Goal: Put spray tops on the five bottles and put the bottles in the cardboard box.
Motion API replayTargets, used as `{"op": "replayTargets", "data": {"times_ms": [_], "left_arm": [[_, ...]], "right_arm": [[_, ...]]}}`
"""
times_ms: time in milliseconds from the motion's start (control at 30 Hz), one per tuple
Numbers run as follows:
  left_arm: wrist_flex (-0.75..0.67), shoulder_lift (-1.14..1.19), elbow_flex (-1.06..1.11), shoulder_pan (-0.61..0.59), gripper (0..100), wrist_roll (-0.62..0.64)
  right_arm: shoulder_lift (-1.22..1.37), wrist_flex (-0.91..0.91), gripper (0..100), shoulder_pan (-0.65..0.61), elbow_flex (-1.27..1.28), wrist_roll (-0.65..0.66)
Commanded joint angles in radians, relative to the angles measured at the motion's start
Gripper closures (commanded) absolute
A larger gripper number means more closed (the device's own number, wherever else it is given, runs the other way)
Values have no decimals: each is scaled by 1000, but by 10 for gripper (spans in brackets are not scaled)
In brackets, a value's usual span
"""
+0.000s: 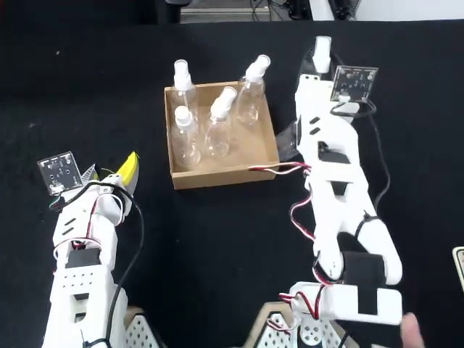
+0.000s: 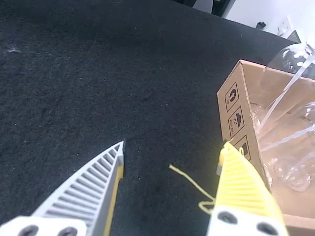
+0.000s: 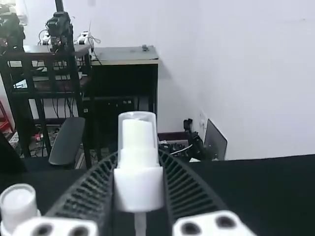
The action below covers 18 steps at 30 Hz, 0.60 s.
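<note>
Spray top: looks light, hard and smooth; the right hand squeezes its fat middle.
Left hand: wide, empty, beside the cardboard box.
Bottles: four in the box, probably thin and tippy.

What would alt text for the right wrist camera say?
The right gripper clamps a white spray top upright between its dark ribbed fingers. A second spray top shows nearby, with a desk and a white wall behind.

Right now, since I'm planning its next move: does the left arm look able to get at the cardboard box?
Probably yes: the left claw sits open right beside the cardboard box, with nothing standing between them.
</note>
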Motion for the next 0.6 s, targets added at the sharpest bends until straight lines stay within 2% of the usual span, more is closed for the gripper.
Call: {"op": "replayTargets", "data": {"times_ms": [0,200,267,467,567], "left_arm": [[-20,-12,-10,8,712,-11],[-20,-12,-10,8,712,-11],[-20,-14,-10,8,712,-11],[-20,-14,-10,8,712,-11],[-20,-14,-10,8,712,-11]], "right_arm": [[-10,-32,988,-9,-68,8],[-33,-66,983,-15,-7,8],[-50,-150,984,-15,47,8],[-53,-574,988,-15,254,8],[-53,-606,988,-9,286,8]]}}
